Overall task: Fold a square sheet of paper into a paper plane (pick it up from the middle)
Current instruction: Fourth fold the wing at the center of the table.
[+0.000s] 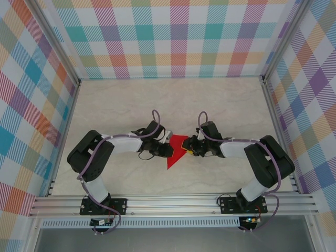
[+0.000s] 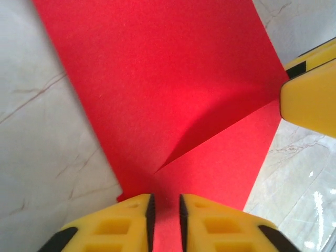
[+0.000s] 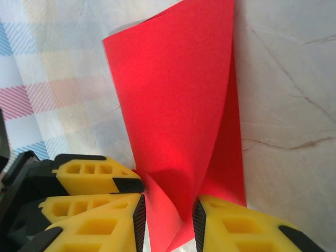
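Left gripper (image 2: 165, 207): we find its jaws a little apart, straddling the near edge of the square sheet of paper (image 2: 173, 79). Red shows in the gap, and we see no pinch there.

Right gripper (image 3: 168, 210): its jaws are part open around a bowed loop of the same sheet with a gap between the pads, so we record it as not clamped.

The sheet lies near the middle of the table (image 1: 157, 105), between the two grippers, which face each other across it. A diagonal crease runs from the left gripper's side toward the far corner. On the right gripper's side the paper curls up off the table.

Our judgement is that the right gripper is part open around a raised flap, not gripping it, while the left waits at the opposite edge to steady or press. The folding looks early, though a pointed, dart-like shape already shows. With both pairs of jaws slack, the sheet may slide.
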Controlling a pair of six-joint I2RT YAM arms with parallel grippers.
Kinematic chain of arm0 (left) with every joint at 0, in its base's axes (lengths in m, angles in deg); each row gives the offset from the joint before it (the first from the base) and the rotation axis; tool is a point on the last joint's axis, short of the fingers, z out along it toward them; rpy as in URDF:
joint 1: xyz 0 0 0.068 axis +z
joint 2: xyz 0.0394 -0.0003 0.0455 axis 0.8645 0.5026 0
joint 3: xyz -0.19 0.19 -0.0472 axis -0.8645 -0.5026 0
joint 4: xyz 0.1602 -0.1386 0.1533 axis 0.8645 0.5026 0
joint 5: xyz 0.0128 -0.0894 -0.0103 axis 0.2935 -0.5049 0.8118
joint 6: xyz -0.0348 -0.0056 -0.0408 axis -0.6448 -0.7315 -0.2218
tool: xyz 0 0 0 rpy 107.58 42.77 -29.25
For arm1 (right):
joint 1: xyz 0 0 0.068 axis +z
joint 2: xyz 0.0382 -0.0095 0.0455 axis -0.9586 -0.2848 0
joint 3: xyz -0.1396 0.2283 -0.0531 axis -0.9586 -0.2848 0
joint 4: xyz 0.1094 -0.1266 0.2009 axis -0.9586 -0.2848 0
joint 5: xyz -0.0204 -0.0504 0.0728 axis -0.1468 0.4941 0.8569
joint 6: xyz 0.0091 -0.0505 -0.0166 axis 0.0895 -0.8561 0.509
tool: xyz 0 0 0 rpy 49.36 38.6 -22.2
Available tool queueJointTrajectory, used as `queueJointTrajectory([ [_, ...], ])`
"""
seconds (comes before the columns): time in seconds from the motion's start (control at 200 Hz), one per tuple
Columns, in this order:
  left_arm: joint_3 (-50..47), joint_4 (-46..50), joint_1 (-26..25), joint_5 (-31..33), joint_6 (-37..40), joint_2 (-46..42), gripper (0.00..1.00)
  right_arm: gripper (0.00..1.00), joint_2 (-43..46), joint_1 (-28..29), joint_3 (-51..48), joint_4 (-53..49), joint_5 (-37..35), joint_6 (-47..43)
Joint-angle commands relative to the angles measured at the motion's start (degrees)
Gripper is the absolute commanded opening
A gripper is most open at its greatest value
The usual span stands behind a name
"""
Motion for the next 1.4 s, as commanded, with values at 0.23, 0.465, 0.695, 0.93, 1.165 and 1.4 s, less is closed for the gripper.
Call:
queueJointTrajectory([
  [0.23,-2.0,5.3,-0.1,7.0,-4.2,-11.3,0.38,0.28,-2.4,0.0,2.6,-1.3,5.8,-9.0],
  [0.465,-7.8,5.7,-0.2,11.5,-7.6,-20.3,0.40,0.29,-4.3,0.0,4.4,-2.2,8.3,-11.7],
  [0.695,-12.5,5.5,-0.3,12.8,-10.4,-26.6,0.42,0.29,-5.1,0.1,6.4,-6.5,8.9,-16.0],
  [0.93,-14.7,5.1,-1.4,13.3,-12.3,-29.2,0.43,0.21,-7.2,0.3,7.8,-7.2,7.7,-15.9],
  [1.165,-14.8,5.4,-4.8,16.9,-13.1,-29.2,0.46,0.08,-6.3,1.0,5.4,-2.8,5.2,-10.0],
  [1.4,-13.8,5.3,-10.1,22.4,-13.6,-27.0,0.50,0.04,-2.9,3.1,3.2,0.1,1.4,-3.8],
])
